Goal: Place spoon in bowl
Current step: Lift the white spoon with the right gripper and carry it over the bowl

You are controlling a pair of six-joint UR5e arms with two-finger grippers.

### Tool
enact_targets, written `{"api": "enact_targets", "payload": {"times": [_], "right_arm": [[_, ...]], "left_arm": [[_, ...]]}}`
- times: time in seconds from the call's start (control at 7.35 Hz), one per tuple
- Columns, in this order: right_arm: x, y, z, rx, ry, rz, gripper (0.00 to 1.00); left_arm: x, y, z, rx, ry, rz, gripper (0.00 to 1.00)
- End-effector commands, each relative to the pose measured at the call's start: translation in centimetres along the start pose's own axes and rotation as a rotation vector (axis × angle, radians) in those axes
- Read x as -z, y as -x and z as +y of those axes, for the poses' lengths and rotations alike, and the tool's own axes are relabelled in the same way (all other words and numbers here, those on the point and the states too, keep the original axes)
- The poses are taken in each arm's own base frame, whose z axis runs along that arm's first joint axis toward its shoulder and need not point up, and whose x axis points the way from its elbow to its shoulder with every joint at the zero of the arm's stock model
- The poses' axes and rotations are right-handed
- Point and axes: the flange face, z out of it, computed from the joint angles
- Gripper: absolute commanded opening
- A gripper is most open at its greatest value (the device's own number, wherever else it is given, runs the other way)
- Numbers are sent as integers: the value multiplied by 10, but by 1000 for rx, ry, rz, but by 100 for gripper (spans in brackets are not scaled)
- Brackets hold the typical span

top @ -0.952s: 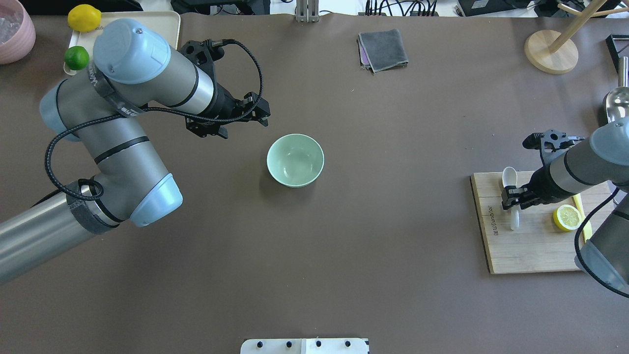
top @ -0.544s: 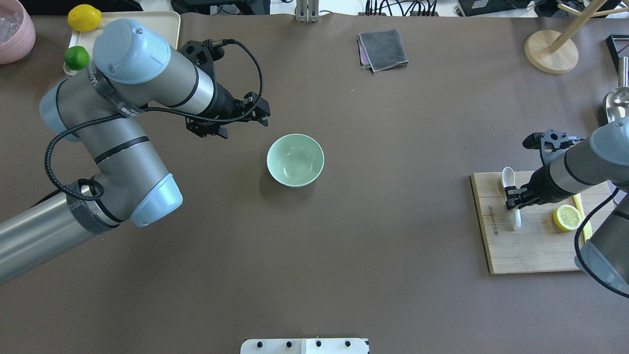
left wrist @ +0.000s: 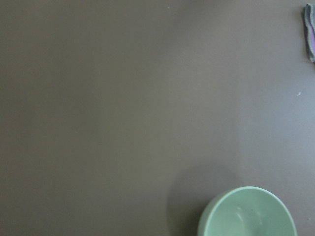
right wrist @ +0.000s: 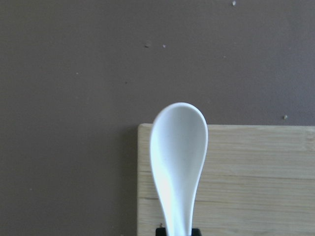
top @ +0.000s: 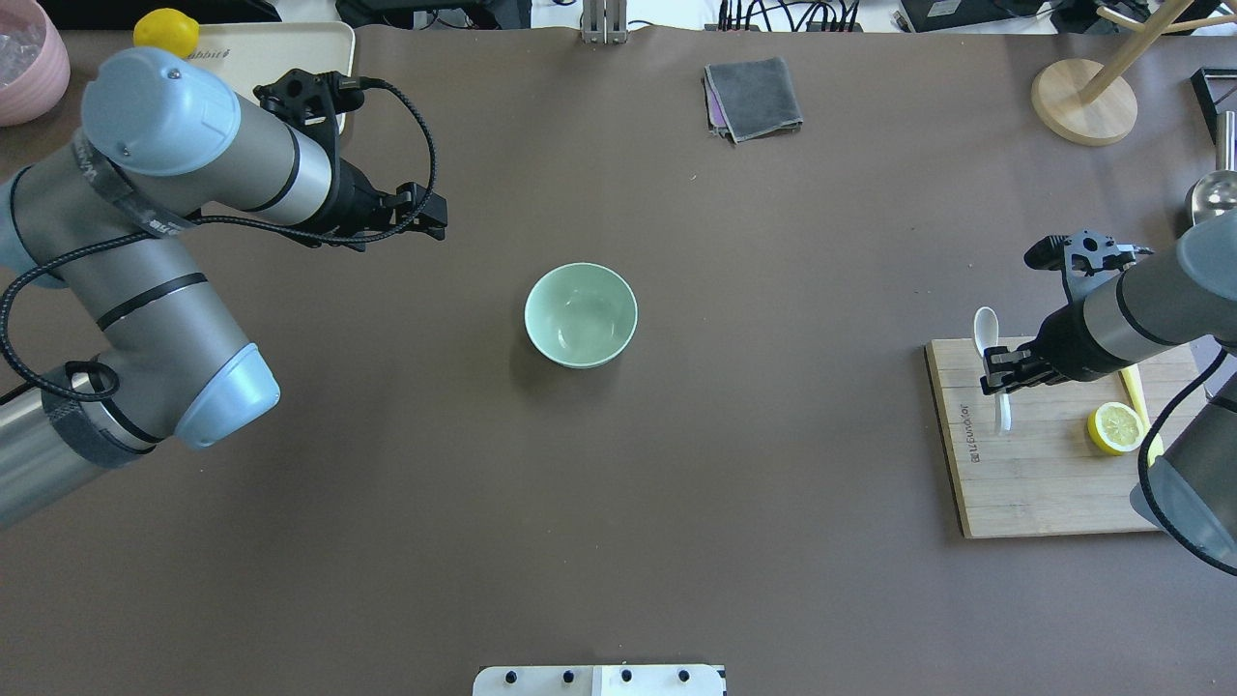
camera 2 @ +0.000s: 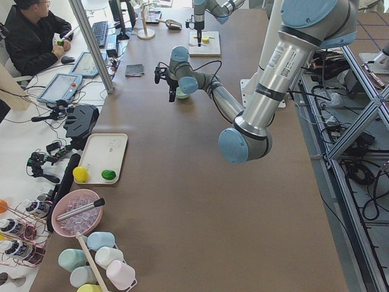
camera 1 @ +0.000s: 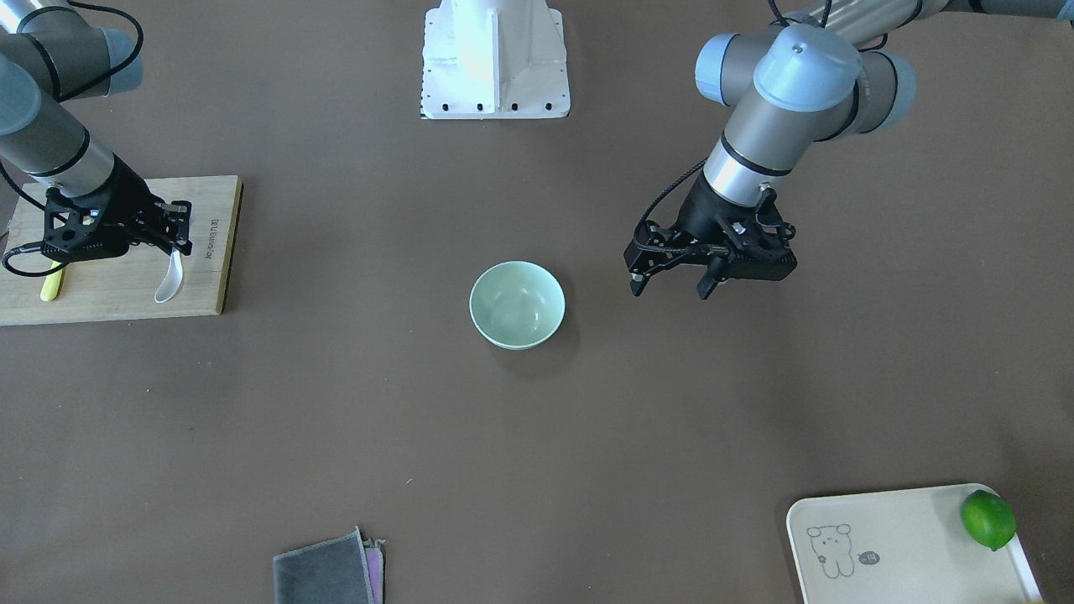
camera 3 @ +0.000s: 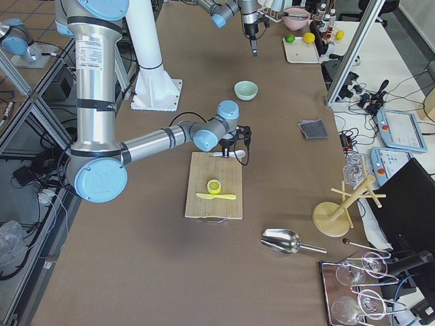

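— Over on the left of the overhead view, why's the left gripper (top: pixel 440 217) moving away from the bowl (top: pixel 581 317), fingers spread and nothing in them?

— My guess: it's just getting out of the way, so the path to the bowl is free. The bowl sits alone mid-table, well apart from the action. Far right, the right gripper (top: pixel 1000 375) is clamped on the spoon (top: pixel 986 327) by its handle, scoop poking past the cutting board (top: pixel 1044 483) edge. Probably so it can tip in scoop-first. The lemon half (top: pixel 1114 427) lies untouched beside it.
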Motion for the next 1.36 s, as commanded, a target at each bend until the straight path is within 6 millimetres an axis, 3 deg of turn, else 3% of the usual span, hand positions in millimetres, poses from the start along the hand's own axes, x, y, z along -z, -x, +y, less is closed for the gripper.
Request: {"api": "enact_targets", "payload": {"times": [0.0,0.14,0.27,0.41,0.68,0.82,1.09,1.22], "right_arm": [[15,37,-18,37,-40,-47,0],[21,53,-25,50,-57,-67,0],[30,74,-34,37,-74,-93,0],[39,102,-46,45,-88,-109,0],[61,179,-72,34,-82,-100,0],[73,219,-77,40,-80,-90,0],[71,306,-63,39,-90,-76,0],[58,343,-57,49,-104,-70,0]], "left_arm": [[6,35,-16,-1,-101,-37,98],[14,45,-30,15,-127,-46,98],[8,55,-31,21,-125,-67,98],[1,87,-22,15,-106,-108,98],[2,154,-18,-220,-53,-210,98],[9,184,-19,-219,-19,-219,98],[31,243,-27,-269,14,-251,98],[42,266,-33,-306,12,-274,98]]}}
